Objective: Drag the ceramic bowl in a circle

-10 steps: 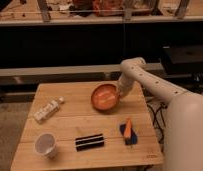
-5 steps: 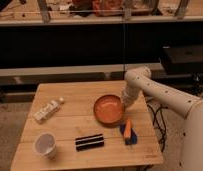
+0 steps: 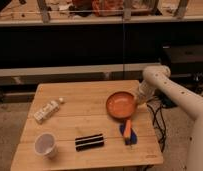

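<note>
The ceramic bowl (image 3: 120, 104) is round, shallow and orange-red, and sits on the wooden table (image 3: 80, 125) toward its right edge. My gripper (image 3: 137, 99) is at the end of the white arm (image 3: 167, 85) and touches the bowl's right rim. The arm comes in from the right side of the view.
A white paper cup (image 3: 45, 144) stands at the front left. A small white bottle (image 3: 47, 111) lies at the left. A black bar (image 3: 89, 142) lies at the front middle. An orange and blue tool (image 3: 128, 132) lies just in front of the bowl. Black cables (image 3: 156, 117) hang beside the table's right edge.
The bowl has slid to the right and toward the table's front, with my gripper at its rim. It now lies close to the orange and blue tool and the right edge.
</note>
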### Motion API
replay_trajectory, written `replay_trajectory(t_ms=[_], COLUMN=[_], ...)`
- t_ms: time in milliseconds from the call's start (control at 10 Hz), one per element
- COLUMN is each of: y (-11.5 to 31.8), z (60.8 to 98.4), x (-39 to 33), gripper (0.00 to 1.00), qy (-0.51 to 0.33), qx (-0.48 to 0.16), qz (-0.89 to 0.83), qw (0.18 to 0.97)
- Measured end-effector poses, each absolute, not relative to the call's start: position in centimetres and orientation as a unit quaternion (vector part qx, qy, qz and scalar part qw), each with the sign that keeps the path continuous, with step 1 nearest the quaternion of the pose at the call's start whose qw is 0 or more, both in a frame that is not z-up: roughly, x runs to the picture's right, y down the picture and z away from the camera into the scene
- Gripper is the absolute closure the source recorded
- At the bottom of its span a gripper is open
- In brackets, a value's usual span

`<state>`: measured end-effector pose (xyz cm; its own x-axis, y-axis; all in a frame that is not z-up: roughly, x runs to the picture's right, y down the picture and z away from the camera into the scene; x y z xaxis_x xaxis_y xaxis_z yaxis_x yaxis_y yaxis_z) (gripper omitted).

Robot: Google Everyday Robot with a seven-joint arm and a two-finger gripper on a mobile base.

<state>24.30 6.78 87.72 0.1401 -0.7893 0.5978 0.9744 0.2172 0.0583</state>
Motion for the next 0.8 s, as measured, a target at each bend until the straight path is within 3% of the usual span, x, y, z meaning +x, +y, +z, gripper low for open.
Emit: replay_trajectory(t_ms=[400, 800], y=[1.5, 1.3], z=[90.4, 90.7], x=[22.1, 15.6], gripper=[1.00, 1.00], qy=[-0.250, -0.251], qx=[-0.184, -0.187], qz=[-0.561, -0.578], qw=[0.768, 0.754])
